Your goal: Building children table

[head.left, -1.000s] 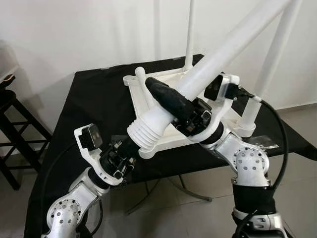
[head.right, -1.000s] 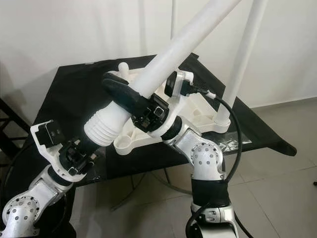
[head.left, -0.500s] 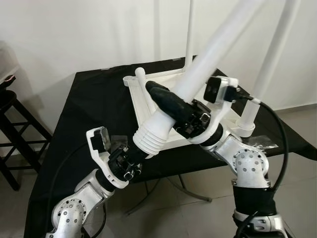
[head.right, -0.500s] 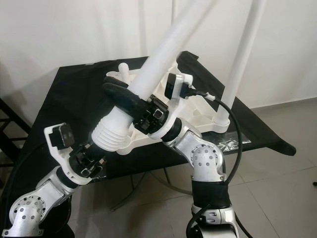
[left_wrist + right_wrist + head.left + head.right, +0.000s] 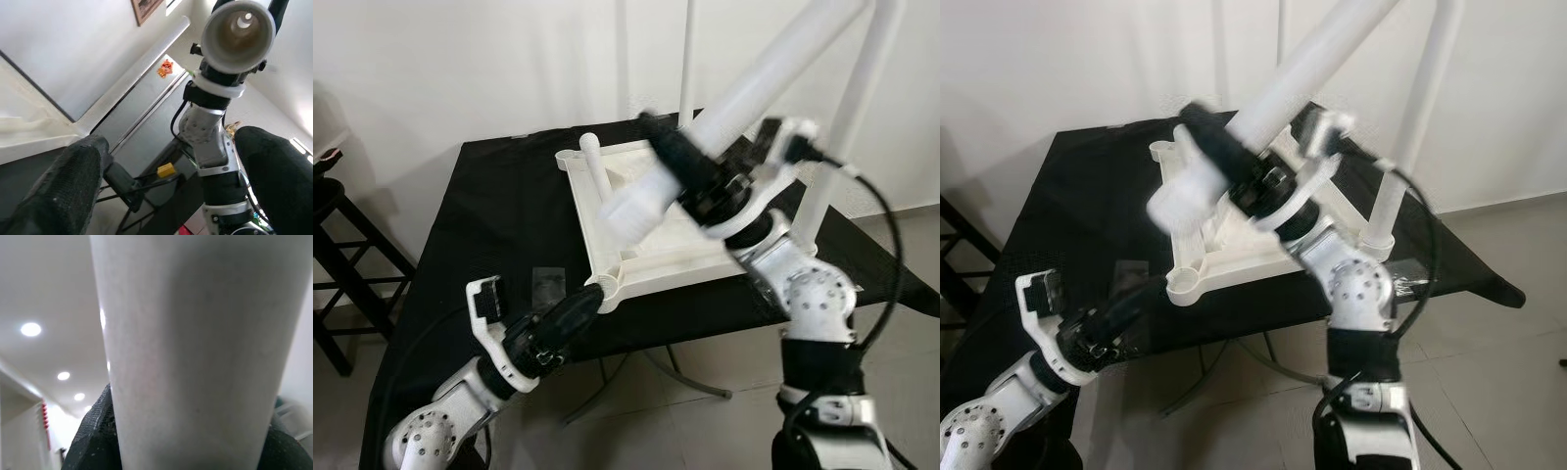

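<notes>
White table leg [image 5: 744,93] clamped by right gripper [image 5: 690,181], left gripper [image 5: 570,315] spread, holding nothing, upturned tabletop [image 5: 636,259].

We see the tabletop [image 5: 666,230] lying upside down on a cloth-covered table [image 5: 499,206], toward its right half. Two legs stand upright in its far corner [image 5: 687,69] and right corner [image 5: 832,147]; another leg lies along its left side. The right gripper [image 5: 690,181], above the tabletop's middle, clasps a loose leg [image 5: 744,93] that slants up to the far right, its lower end [image 5: 626,211] over the tabletop. The left gripper [image 5: 570,315] sits at the table's near edge, just beside the tabletop's near corner socket [image 5: 605,290], fingers [image 5: 73,186] apart. A stool [image 5: 337,255] stands left of the table.
</notes>
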Available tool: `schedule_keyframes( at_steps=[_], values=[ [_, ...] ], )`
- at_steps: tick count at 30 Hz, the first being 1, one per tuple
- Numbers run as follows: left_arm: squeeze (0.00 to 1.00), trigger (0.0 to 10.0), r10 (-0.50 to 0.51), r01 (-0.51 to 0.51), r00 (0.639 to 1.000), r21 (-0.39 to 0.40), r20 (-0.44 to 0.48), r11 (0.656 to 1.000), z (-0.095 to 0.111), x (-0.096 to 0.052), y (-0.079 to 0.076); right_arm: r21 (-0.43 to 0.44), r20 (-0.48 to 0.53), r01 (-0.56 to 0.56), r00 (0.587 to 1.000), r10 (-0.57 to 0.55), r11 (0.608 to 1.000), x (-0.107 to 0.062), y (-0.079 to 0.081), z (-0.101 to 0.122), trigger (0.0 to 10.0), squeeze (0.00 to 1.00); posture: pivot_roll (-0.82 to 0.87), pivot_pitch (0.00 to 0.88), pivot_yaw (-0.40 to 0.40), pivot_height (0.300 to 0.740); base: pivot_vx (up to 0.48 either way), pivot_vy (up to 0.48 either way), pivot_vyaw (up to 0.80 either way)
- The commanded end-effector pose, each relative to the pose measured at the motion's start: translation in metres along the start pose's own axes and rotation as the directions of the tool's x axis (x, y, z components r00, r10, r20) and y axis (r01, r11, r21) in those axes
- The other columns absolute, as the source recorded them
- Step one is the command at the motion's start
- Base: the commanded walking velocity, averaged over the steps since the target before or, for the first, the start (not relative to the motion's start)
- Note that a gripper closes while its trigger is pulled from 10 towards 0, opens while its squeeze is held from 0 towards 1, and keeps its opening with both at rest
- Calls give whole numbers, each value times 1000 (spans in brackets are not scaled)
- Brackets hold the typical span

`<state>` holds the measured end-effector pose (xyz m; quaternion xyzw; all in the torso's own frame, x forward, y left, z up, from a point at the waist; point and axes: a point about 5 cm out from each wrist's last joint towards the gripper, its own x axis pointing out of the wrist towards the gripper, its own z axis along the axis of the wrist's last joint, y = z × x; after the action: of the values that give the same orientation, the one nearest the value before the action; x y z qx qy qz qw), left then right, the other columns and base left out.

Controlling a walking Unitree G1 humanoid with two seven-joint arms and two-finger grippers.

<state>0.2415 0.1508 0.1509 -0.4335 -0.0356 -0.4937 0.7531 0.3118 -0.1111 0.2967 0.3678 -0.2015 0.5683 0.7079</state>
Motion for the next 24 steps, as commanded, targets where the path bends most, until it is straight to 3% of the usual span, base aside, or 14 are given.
schedule_keyframes(
  at_steps=[1,3,5,9,11,12,14,15,16,17,19,20,21,24],
  values=[
    [1000,10000,12,-12,1000,15,-6,1000,2,-3,2,-26,4,19,1000,-19,999,5,-2,3,0,0,-71,0,30,740,0,0,0],
    [1000,10000,22,-22,1000,26,-3,999,2,-3,2,-53,-1,44,999,-44,998,4,-4,5,0,0,-72,0,29,740,0,0,0],
    [1000,10000,128,-130,992,100,19,987,9,-4,12,-188,-69,147,984,-163,971,-1,-14,3,0,0,-75,0,31,740,0,0,0],
    [1000,10000,187,-189,982,139,31,972,13,-5,18,-235,-91,185,973,-211,954,-3,-19,1,0,0,-75,0,31,740,0,0,0],
    [1000,10000,281,-288,958,199,62,937,20,-5,28,-299,-137,206,957,-256,932,-9,-23,-5,0,0,-61,0,22,740,0,0,0],
    [1000,10000,402,-420,908,281,121,863,34,-6,40,-364,-198,216,933,-302,906,-18,-26,-15,549,0,-55,0,17,740,0,0,0],
    [1000,10000,402,-420,908,281,121,863,34,-6,40,-364,-198,216,933,-302,906,-18,-26,-15,549,0,-55,0,17,740,0,0,0],
    [1000,10000,500,-531,847,342,182,775,46,-7,49,-386,-228,223,917,-327,895,-25,-27,-22,5412,0,-57,0,17,740,0,0,0],
    [0,10000,586,-625,776,418,235,660,56,-9,55,-391,-244,224,910,-336,893,-28,-25,-28,10000,0,-57,0,17,740,0,0,0],
    [0,10000,586,-625,776,418,235,660,56,-9,55,-391,-244,224,910,-336,893,-28,-25,-28,10000,0,-57,0,17,740,0,0,0],
    [0,10000,657,-701,696,475,291,532,60,-11,60,-390,-263,221,903,-339,894,-33,-21,-36,10000,0,-63,0,22,740,0,0,0],
    [0,10000,657,-701,696,475,291,532,60,-11,60,-390,-263,221,903,-339,894,-33,-21,-36,10000,0,-63,0,22,740,0,0,0],
    [0,10000,675,-717,670,504,307,482,58,-11,60,-411,-292,211,891,-348,887,-38,-19,-42,10000,0,-63,0,22,740,0,0,0],
    [0,10000,684,-718,661,525,309,456,54,-10,58,-441,-328,204,870,-368,874,-46,-19,-50,10000,0,-63,0,22,740,0,0,0]
  ],
)
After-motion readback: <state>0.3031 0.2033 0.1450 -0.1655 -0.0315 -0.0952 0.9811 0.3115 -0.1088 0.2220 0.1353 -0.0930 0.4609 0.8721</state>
